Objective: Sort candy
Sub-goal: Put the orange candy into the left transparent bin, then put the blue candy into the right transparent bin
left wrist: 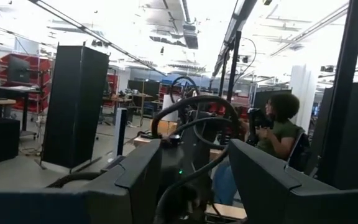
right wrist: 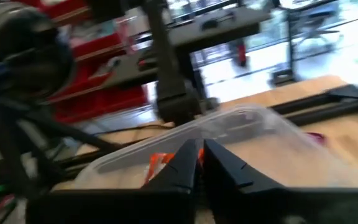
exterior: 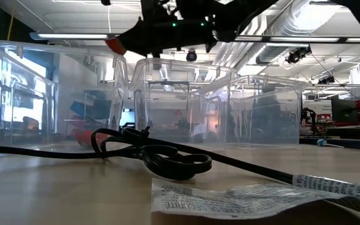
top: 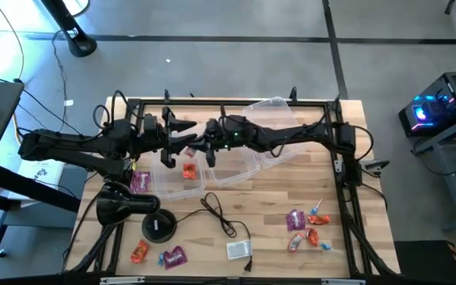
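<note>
Label (exterior: 242,199) print, blurred, unreadable

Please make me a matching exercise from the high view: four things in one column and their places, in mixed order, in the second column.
Things:
1. white label
2. candy pile
3. orange candy
4. black cable

Places:
A. inside the leftmost clear bin
B. on the right part of the table
C. between the bins and the white label
D. at the front edge, near the middle

Pairs: 1-D; 2-B; 3-A; 4-C
</note>
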Motion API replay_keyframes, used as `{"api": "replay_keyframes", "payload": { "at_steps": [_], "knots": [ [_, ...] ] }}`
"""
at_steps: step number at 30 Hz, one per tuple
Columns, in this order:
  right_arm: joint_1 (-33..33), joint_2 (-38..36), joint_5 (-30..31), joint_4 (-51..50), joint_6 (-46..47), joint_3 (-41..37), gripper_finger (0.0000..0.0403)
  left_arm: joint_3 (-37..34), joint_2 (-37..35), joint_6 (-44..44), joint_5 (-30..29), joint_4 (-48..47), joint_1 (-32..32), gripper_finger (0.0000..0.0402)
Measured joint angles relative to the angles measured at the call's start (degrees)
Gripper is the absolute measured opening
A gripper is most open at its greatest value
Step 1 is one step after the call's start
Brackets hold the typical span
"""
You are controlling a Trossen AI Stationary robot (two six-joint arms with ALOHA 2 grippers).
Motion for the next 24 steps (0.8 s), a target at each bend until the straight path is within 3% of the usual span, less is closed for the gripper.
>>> {"api": "replay_keyframes", "payload": {
  "at_steps": [4,9,13,16,24],
  "knots": [
    [1.6,0.5,-0.5,-2.4,-4.3,0.9,0.0083,0.0,-0.1,0.0,0.0,0.1,0.0,0.0182],
    [3.7,0.3,5.7,-6.8,-8.7,0.9,0.0176,0.0,-0.1,-0.5,0.0,0.0,0.0,0.0182],
    [3.8,-2.4,8.3,-17.3,-13.6,0.9,0.0225,0.0,-0.4,-1.4,0.0,-1.7,-0.1,0.0182],
    [2.7,-5.3,12.3,-26.9,-16.1,0.9,0.0238,-0.1,-0.6,-1.3,-0.2,-3.1,-0.1,0.0182],
    [-1.4,-17.6,30.3,-51.1,-19.0,0.6,0.024,-0.1,-0.8,0.4,-0.5,-5.4,-0.1,0.0182]
  ]
}}
